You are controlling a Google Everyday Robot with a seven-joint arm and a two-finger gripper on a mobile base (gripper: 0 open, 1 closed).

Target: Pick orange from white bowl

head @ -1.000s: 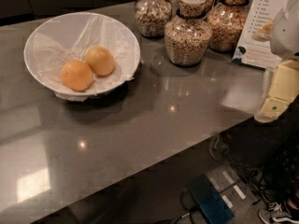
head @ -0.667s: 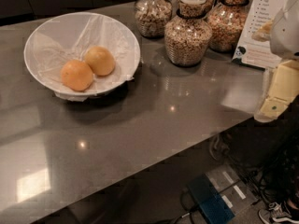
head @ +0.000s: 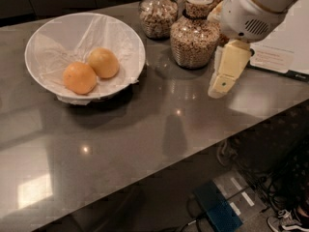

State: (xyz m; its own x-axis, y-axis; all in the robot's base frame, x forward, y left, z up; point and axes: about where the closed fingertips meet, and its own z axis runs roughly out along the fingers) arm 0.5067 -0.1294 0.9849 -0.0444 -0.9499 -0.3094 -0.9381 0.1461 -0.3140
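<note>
The white bowl (head: 84, 15) stands at the back left of the grey counter, lined with crumpled white paper. Two round fruits lie in it, touching. The orange (head: 104, 63) is the paler, yellowish one on the right. A deeper orange fruit (head: 79, 78) lies to its left and nearer the front. My gripper (head: 218, 87), cream-coloured, hangs from the white arm above the counter at the right. It is just in front of the cereal jars, well to the right of the bowl and apart from it.
Three glass jars of cereal (head: 195, 33) (head: 157, 14) stand at the back, right behind the gripper. A white printed sheet (head: 282, 50) stands at the far right. The counter's front edge (head: 193, 151) runs diagonally. Below it are cables and a blue box (head: 218, 208) on the floor.
The arm has swung left from the right edge of the view and now hangs over the counter in front of the jars. The bowl and fruits have not moved.
</note>
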